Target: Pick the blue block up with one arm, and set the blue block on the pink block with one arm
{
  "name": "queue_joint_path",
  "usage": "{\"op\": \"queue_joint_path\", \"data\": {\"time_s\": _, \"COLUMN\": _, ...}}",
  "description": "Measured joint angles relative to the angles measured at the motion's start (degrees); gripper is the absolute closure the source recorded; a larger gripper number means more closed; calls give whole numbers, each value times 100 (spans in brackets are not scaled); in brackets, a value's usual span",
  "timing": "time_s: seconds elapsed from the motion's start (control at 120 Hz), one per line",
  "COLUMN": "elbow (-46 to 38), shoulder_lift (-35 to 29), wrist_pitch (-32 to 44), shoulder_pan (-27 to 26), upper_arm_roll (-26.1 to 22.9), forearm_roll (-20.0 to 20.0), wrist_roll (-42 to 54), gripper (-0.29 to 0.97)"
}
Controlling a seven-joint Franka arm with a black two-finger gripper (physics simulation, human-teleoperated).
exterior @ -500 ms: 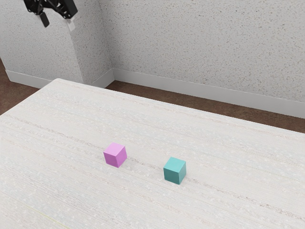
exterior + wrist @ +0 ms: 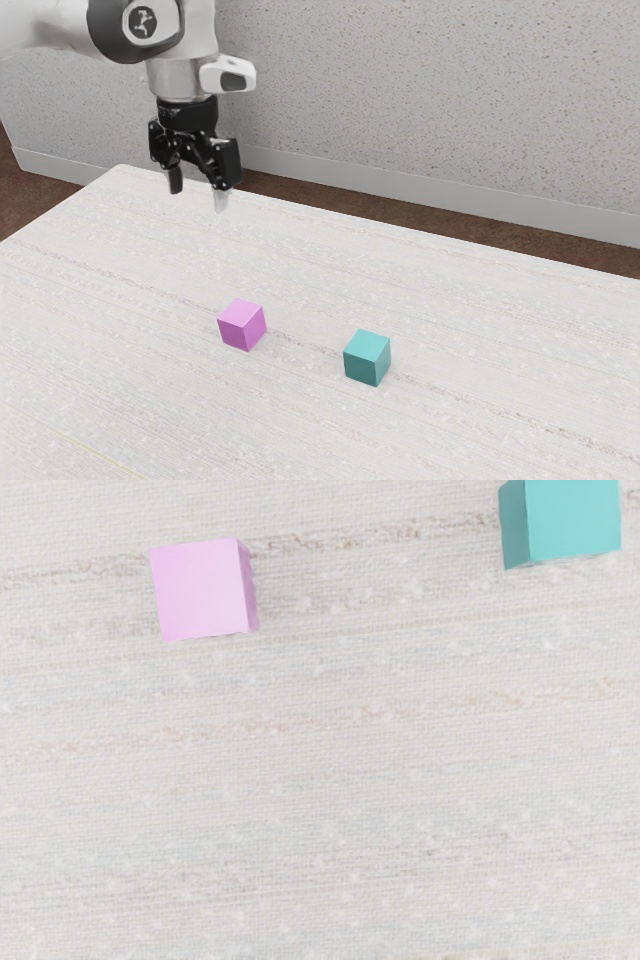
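A teal-blue block rests on the pale wooden table, toward the exterior view's right. A pink block sits a short way to its left, apart from it. My gripper hangs open in the air above the table's far left part, well back from both blocks, with nothing between its fingers. Through the wrist camera the pink block and the blue block both lie ahead of the hand on the table.
The table runs wide around the blocks. Its far edge lies just behind my gripper. A speckled wall with a white baseboard stands beyond a strip of brown floor.
My arm has come down and to the exterior view's right, from the top left corner to just above the table's far edge. Both blocks have stayed put.
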Motion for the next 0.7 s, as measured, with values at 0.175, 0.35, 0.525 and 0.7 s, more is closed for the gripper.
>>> {"op": "queue_joint_path", "data": {"time_s": 0.175, "elbow": -976, "shoulder_lift": -141, "wrist_pitch": 820, "shoulder_pan": 130, "upper_arm_roll": -523, "forearm_roll": 66, "wrist_roll": -71, "gripper": 0}}
{"op": "queue_joint_path", "data": {"time_s": 0.35, "elbow": -1336, "shoulder_lift": 202, "wrist_pitch": 1455, "shoulder_pan": -168, "upper_arm_roll": -673, "forearm_roll": 35, "wrist_roll": -256, "gripper": 0}}
{"op": "queue_joint_path", "data": {"time_s": 0.525, "elbow": -1659, "shoulder_lift": 685, "wrist_pitch": 2106, "shoulder_pan": -134, "upper_arm_roll": -852, "forearm_roll": 153, "wrist_roll": -462, "gripper": 0}}
{"op": "queue_joint_path", "data": {"time_s": 0.7, "elbow": -1870, "shoulder_lift": 735, "wrist_pitch": 2608, "shoulder_pan": -51, "upper_arm_roll": -1185, "forearm_roll": 63, "wrist_roll": -652, "gripper": 0}}
